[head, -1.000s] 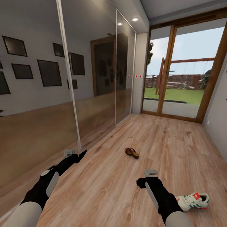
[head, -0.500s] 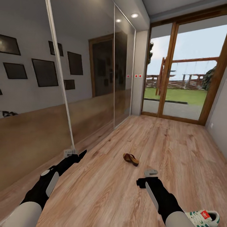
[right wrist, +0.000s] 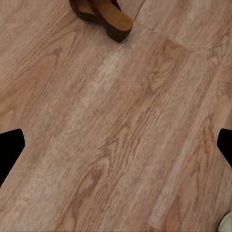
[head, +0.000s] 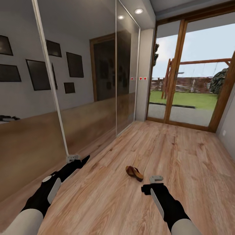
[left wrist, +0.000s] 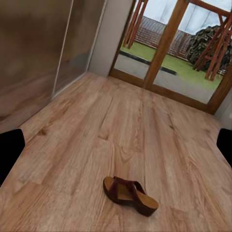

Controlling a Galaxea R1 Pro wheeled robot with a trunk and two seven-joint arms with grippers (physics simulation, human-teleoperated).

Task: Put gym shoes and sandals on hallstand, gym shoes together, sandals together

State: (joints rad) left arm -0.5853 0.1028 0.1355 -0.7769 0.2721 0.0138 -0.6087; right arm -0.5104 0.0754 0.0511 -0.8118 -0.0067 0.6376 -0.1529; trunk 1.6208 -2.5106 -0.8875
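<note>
Both arms reach forward and low in the head view, black forearms running out of pale grey upper sleeves. The left gripper (head: 78,160) lies out ahead on the left, its dark fingers (head: 85,159) drawn to a narrow point beside a small grey block. The right gripper (head: 156,179) sits nearer the middle, capped by a grey piece; in both wrist views the fingertips (left wrist: 10,150) show as black shapes at opposite edges, the jaws spread wide with nothing between them.
</note>
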